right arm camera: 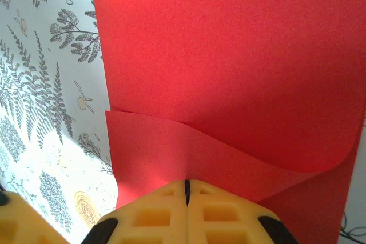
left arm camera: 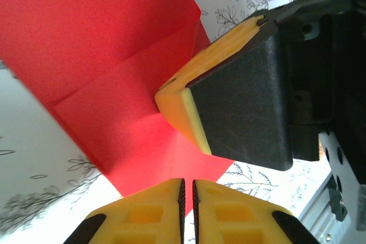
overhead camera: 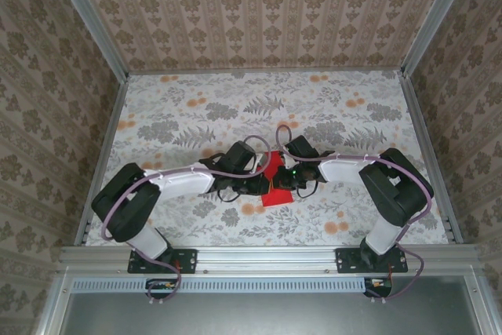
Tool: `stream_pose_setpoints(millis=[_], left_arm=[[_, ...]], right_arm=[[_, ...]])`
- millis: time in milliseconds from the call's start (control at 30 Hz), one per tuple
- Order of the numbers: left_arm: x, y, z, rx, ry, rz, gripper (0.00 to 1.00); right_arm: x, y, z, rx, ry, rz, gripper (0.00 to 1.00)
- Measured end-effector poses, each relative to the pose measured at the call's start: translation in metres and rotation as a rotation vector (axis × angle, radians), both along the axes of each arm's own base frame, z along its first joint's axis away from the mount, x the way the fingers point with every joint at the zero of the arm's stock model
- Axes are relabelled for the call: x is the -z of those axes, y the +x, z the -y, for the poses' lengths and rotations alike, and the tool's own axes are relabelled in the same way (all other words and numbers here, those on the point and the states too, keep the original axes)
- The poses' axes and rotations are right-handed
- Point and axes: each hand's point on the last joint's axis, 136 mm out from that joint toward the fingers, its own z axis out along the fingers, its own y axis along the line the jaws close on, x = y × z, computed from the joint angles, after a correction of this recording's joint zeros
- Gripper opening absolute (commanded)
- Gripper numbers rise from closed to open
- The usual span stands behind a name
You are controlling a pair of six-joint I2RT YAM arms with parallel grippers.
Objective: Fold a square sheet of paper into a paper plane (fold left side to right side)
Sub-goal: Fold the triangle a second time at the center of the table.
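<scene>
Looking down from the top camera, both arms were bent inward so they met near the middle of the flowery tablecloth (overhead camera: 235, 107). The red paper (overhead camera: 276, 195) lay flat there, closer to the near edge than the far one, partly hidden under the two arms. The left gripper (overhead camera: 252, 184) sat at the paper's left side and the right gripper (overhead camera: 287, 180) at its right, close to each other.

From the left wrist camera, the red paper (left arm camera: 103, 55) had a couple of visible creases and took up most of the upper left. The left gripper (left arm camera: 187, 184) had its yellow pads pretty much together, just a thin slit between them, right at the paper's near edge. I couldn't tell if any paper was caught in there. The right gripper (left arm camera: 171, 98) had its tip pressed down onto the paper beside a crease.

From the right wrist camera, the right gripper (right arm camera: 186, 186) was closed, pads touching. The red paper (right arm camera: 229, 55) had a flap curling up and over just in front of the pads, with tablecloth (right arm camera: 46, 112) showing on the left
</scene>
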Motion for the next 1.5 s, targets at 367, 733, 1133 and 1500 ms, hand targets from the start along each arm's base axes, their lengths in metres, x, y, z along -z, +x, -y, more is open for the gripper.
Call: stream_pose_setpoints(millis=[367,733,1133,1500], left_arm=[[0.020,-0.009,0.008,0.017,-0.016,-0.090,0.14],[0.032,-0.016,0.007,0.019,0.004,-0.128,0.13],[0.037,-0.022,0.008,0.029,0.028,-0.125,0.10],[0.038,-0.023,0.009,0.027,0.056,-0.115,0.09]], right_arm=[[0.000,0.000,0.001,-0.001,-0.008,-0.004,0.06],[0.000,-0.001,0.001,-0.003,-0.012,-0.008,0.06],[-0.017,-0.002,0.002,-0.016,-0.004,0.018,0.05],[-0.024,-0.011,-0.001,-0.043,0.008,0.035,0.05]])
